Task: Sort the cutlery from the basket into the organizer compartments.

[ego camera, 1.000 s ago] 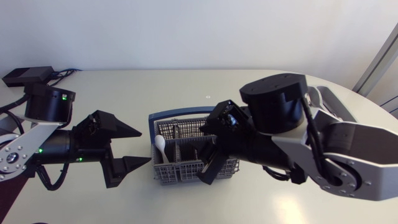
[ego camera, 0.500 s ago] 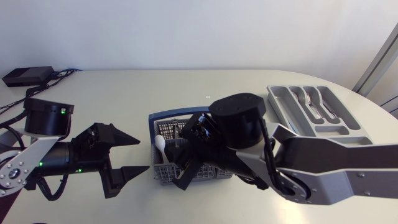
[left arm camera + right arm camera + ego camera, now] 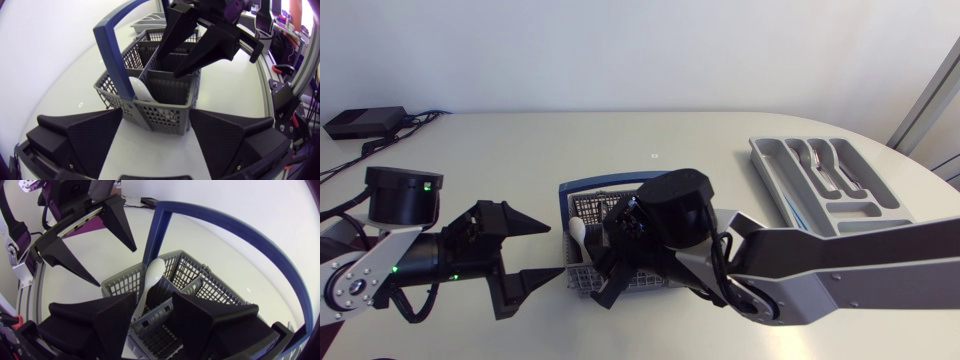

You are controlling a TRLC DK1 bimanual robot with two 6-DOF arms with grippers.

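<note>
right pincer [image 3: 600, 275], narrowly parted, over the grey basket [image 3: 578, 280] beside a white spoon [image 3: 577, 232]; left pincer [image 3: 557, 248] wide at its left; blue handle [image 3: 595, 185] behind; organizer [image 3: 778, 178] far right.

Head view looks down from above — the wrist views face each other, close, across the basket [image 3: 165, 112].

Grey plastic basket [image 3: 160, 117], glossy white spoon [image 3: 141, 92], matt black left gripper [image 3: 556, 250]

white spoon [image 3: 153, 273] handle hidden in basket [image 3: 193, 273], cutlery [image 3: 832, 172] in organizer [image 3: 781, 172] indistinct
</note>
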